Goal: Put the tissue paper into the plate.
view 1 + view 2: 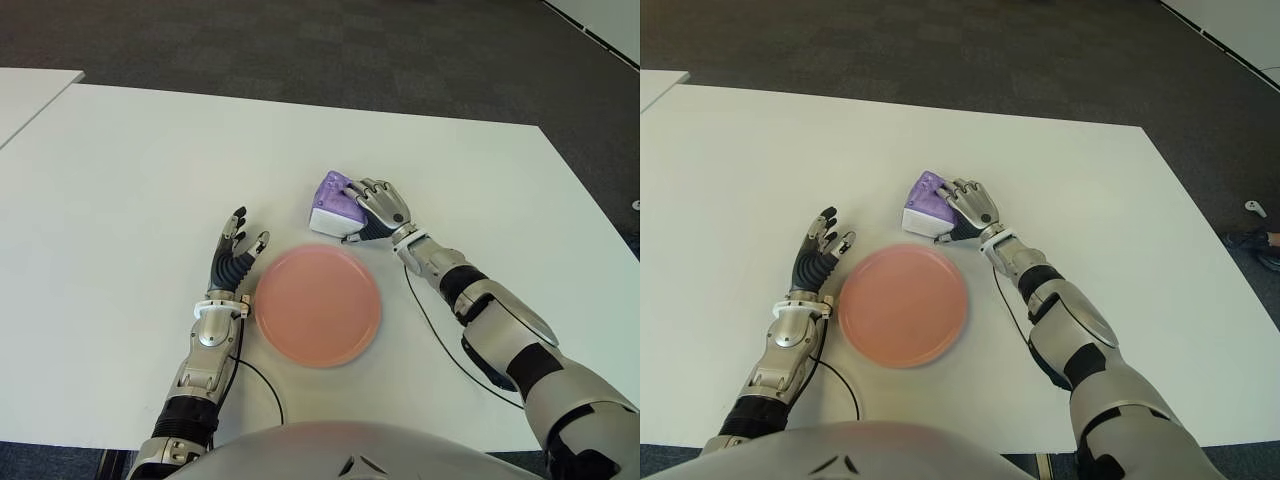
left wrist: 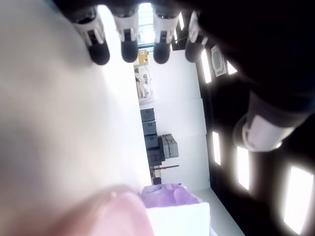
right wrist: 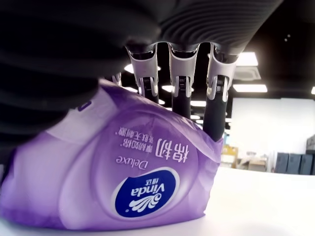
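White tabletop [image 1: 130,180] fills the scene, with dark carpet beyond its far edge. Near the middle lies the purple Vinda tissue pack [image 1: 333,205], at about 1 o'clock from the pink plate [image 1: 318,304] and just apart from its rim. The right hand [image 1: 378,208] covers the pack from the 3 o'clock side, 3 fingers [image 3: 182,88] curled down over its top and far face, but it is still closing on the pack, which sits on the table, not yet lifted. To do this step well, the grip should firm up on the soft wrapper without crushing it, then raise the pack clear of the plate's rim before carrying it toward 7 o'clock and lowering it at the plate's centre. The left hand [image 1: 235,260] shows just beside the plate at its 9 o'clock, fingers extended and holding nothing. A thin black cable [image 1: 440,335] trails along the right forearm; otherwise nothing seems to block the short path.
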